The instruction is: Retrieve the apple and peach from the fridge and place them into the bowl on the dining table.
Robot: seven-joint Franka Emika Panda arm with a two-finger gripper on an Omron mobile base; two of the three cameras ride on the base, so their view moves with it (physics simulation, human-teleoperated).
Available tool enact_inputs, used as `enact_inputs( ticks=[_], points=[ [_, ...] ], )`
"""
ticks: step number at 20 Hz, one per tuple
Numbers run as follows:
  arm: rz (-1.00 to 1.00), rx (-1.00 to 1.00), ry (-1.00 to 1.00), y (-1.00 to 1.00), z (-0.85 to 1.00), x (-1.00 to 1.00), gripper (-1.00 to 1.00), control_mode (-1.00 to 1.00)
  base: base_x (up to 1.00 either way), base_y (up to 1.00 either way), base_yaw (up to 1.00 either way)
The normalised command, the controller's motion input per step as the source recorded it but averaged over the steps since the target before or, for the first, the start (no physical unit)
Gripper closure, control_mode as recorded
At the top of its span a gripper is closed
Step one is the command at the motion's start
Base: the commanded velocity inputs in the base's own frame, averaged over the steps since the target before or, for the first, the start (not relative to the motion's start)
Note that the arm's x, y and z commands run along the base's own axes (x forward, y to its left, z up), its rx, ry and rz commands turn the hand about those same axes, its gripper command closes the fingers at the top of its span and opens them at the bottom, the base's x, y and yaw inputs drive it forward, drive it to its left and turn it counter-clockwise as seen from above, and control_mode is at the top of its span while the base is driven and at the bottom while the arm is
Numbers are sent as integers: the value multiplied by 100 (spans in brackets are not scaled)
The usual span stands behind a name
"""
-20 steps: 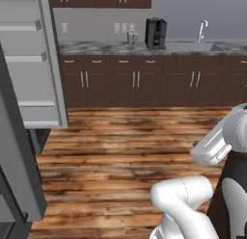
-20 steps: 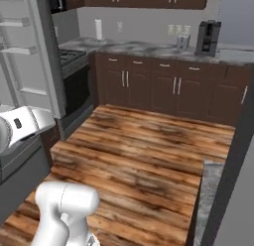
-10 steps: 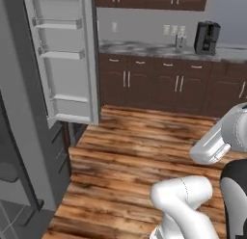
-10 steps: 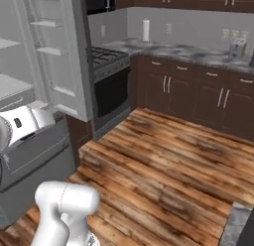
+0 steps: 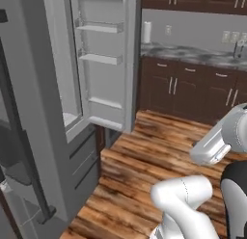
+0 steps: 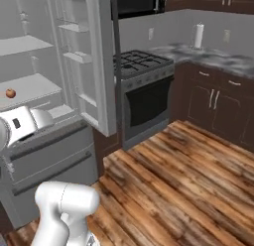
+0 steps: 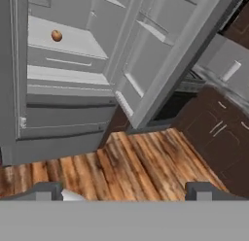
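1. In the left base view, one fridge point(image 5: 53, 112) is seen at the left with its right door point(image 5: 103, 64) swung open; four door shelves are counted inside that door, and two lower drawers are seen beneath. One paper towel roll point(image 5: 146, 32) stands on the far counter point(image 5: 193, 55). The white arm point(image 5: 193, 204) rises from the lower right, its elbow bent low over the wooden floor point(image 5: 144, 161).
2. In the right base view, one small orange-red fruit point(image 6: 10, 93) lies on a fridge shelf point(image 6: 30, 89) at the far left; whether it is the apple or the peach cannot be told. One stove point(image 6: 141, 98) stands just right of the open door. The arm's forearm is held across the fridge's lower front.
3. In the hand view, the same single fruit is seen on the shelf at the upper left, well apart from the gripper point(image 7: 124, 190). Its two fingertips point(image 7: 47, 190) are spread wide over the floor, nothing between them.
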Motion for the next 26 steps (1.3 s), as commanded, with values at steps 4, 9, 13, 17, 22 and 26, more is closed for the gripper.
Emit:
enact_inputs(
  ticks=[4, 9, 13, 17, 22, 26],
  points=[
    [0, 0, 0, 0, 0, 0, -100, 100, 80, 0, 41],
    [0, 0, 0, 0, 0, 0, -100, 100, 55, 0, 42],
    [0, 0, 0, 0, 0, 0, -100, 100, 45, 0, 43],
    [0, 0, 0, 0, 0, 0, -100, 100, 62, 0, 42],
    [0, 0, 0, 0, 0, 0, -100, 100, 67, -5, 39],
    [0, 0, 0, 0, 0, 0, -100, 100, 61, -15, 36]
  ],
)
